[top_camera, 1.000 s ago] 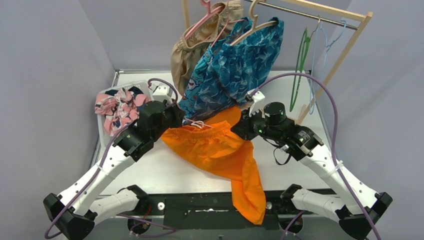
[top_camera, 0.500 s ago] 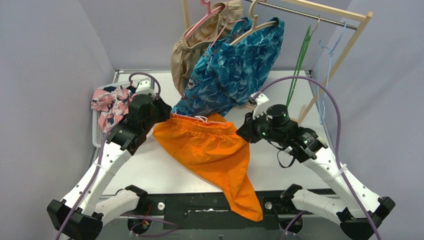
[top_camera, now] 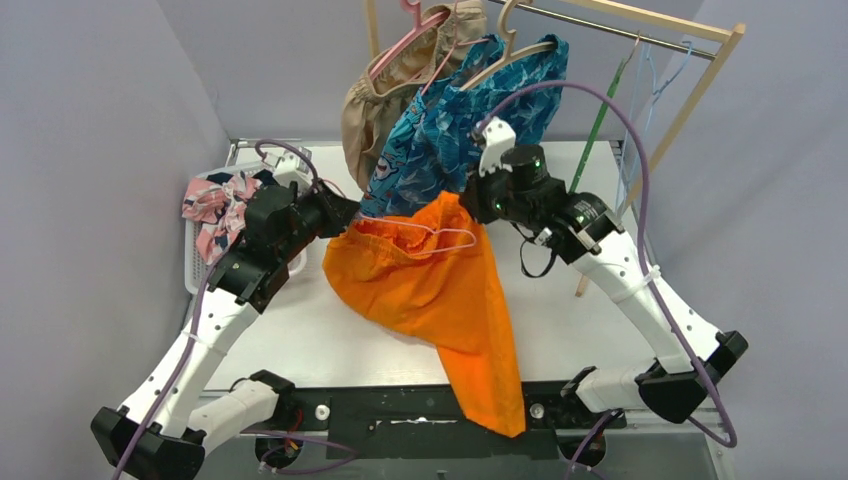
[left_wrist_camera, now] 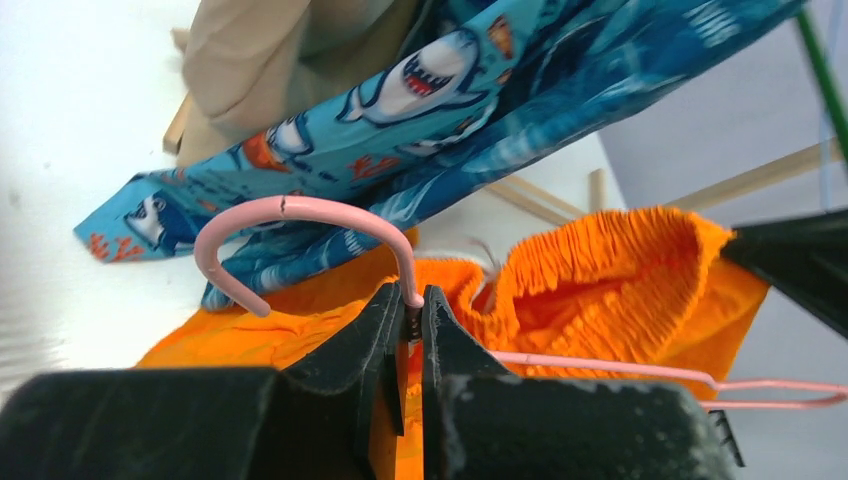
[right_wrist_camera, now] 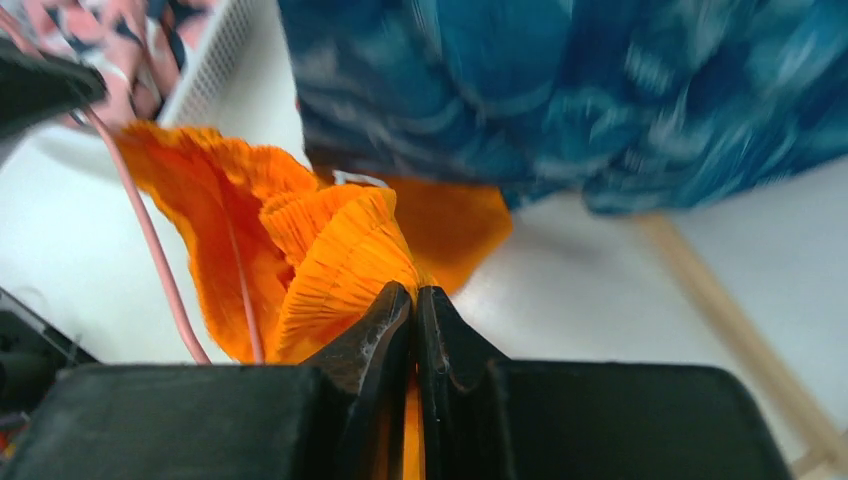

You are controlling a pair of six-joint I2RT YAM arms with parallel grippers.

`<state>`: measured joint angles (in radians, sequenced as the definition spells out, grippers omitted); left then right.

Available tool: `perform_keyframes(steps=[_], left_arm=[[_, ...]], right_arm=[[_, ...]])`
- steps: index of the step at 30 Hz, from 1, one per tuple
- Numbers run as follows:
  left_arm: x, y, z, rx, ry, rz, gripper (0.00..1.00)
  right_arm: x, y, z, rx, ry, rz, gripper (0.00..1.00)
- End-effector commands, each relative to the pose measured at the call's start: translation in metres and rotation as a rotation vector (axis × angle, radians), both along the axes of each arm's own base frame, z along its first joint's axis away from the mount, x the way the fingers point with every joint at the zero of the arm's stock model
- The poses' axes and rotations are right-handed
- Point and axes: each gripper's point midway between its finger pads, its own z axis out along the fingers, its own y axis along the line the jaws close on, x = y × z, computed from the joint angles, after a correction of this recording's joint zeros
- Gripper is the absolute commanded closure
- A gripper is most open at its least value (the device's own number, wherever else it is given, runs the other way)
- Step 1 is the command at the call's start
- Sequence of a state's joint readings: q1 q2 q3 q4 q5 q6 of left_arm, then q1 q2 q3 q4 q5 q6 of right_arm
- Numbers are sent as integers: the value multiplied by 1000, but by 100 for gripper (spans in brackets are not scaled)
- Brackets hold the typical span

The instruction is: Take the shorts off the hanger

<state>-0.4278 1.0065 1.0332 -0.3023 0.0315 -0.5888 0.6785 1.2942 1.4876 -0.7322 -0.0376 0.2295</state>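
The orange shorts (top_camera: pixel 440 290) hang between my two grippers, one leg trailing over the table's front edge. My left gripper (top_camera: pixel 345 215) is shut on the neck of the pink wire hanger (left_wrist_camera: pixel 300 215), whose arm runs through the waistband (left_wrist_camera: pixel 600 265). My right gripper (top_camera: pixel 462 200) is shut on the gathered orange waistband (right_wrist_camera: pixel 345 250) and holds it lifted; the hanger's pink wire (right_wrist_camera: pixel 150 240) shows to the left. Turquoise print shorts (top_camera: pixel 470 130) and tan shorts (top_camera: pixel 375 100) hang on the rack behind. Pink patterned shorts (top_camera: pixel 215 215) lie in the basket at left.
A wooden rack (top_camera: pixel 690 90) with a metal rail stands at the back, with green (top_camera: pixel 598 125) and blue (top_camera: pixel 655 70) empty hangers on it. A white basket (top_camera: pixel 195 270) sits at the table's left. Grey walls enclose the table.
My right gripper has risen and swung back-left, lifting the waistband up off the hanger's right end. My left gripper rose slightly, keeping hold of the hanger.
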Motion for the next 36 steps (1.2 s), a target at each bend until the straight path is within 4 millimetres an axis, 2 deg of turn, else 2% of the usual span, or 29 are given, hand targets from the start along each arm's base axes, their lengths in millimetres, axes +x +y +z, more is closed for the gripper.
perform_keyframes(steps=[1, 3, 5, 7, 9, 11, 12, 13, 14, 16, 20, 23, 26, 29, 32, 36], left_arm=[[-15, -7, 92, -125, -245, -73, 100], [-19, -5, 100, -128, -269, -75, 100], [-21, -3, 99, -120, -276, -71, 100], [-20, -3, 93, -103, -266, -73, 100], [-20, -5, 82, -85, -242, -82, 100], [-20, -8, 72, -73, -221, -106, 100], [-21, -10, 67, -69, -209, -115, 100], [-21, -12, 61, -67, -198, -124, 100], [-20, -14, 52, -62, -180, -133, 100], [-20, -17, 44, -61, -160, -147, 100], [-19, -22, 34, -54, -134, -165, 100], [-18, -24, 27, -44, -116, -172, 100], [-18, -26, 19, -36, -99, -181, 100], [-17, -27, 10, -12, -77, -186, 100], [-16, -28, 1, 12, -55, -191, 100], [-16, -29, -7, 25, -33, -193, 100]], right_arm=[[19, 11, 99, 62, -278, 41, 100], [15, 18, 112, 109, -316, 80, 100], [11, 22, 108, 141, -319, 105, 100], [6, 22, 83, 145, -272, 103, 99], [-1, 17, 47, 135, -196, 83, 98], [-6, 2, 9, 86, -121, 19, 96], [-7, -10, -4, 58, -92, -37, 94], [-11, -16, -7, 45, -78, -55, 92], [-17, -20, -7, 41, -66, -53, 88], [-29, -16, 0, 69, -54, 2, 80], [-50, -15, 15, 132, -52, 61, 64], [-55, -26, 17, 147, -47, 13, 44], [-56, -36, 23, 165, -57, -42, 42], [-65, -25, 33, 229, -57, 24, 39], [-80, 1, 41, 296, -24, 170, 35], [-98, 28, 32, 279, 52, 299, 31]])
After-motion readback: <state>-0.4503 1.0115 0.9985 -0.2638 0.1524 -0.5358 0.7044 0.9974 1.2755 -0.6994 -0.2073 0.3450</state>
